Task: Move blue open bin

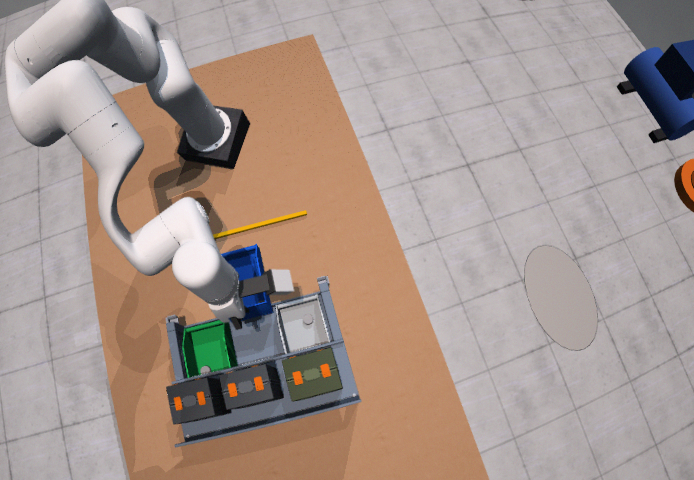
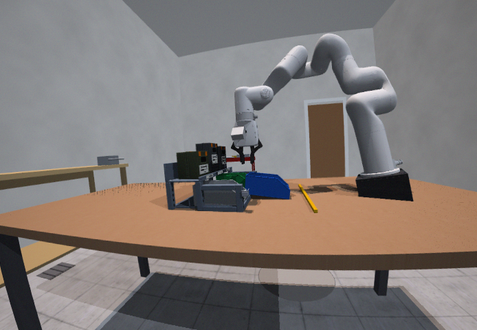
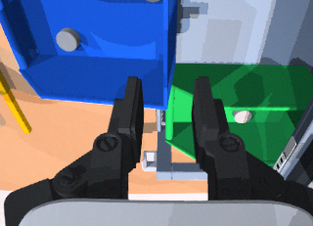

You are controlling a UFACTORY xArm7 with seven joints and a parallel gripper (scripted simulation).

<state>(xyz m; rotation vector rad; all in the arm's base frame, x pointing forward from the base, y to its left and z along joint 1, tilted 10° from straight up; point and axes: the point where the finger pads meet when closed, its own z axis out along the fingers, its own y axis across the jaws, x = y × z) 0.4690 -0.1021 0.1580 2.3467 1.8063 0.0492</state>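
The blue bin sits almost wholly out of the shelf, front end toward the tabletop. The claw hovers above it, partly open and gripping nothing. Next move: lower and grip the bin's wall.

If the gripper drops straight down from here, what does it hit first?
Most likely the side wall of the blue open bin, at its edge next to the green bin. The gripper, part-open and empty, straddles that wall in the wrist view; depth is unclear.
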